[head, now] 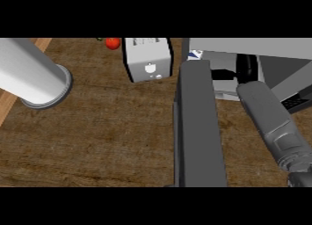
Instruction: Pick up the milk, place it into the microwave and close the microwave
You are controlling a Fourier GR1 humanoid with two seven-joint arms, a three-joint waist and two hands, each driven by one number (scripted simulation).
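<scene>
Far on the right, the right hand (244, 66) reaches into the microwave (275, 52), past its open door (198, 123). I cannot tell how its fingers are set, because the hand is dark and partly hidden. A bit of white and blue at the door's far edge may be the milk (194, 55), but I cannot be sure. A milk carton is probably light, with thin walls that dent, so holding its flat sides near the middle seems best. No left hand shows.
</scene>
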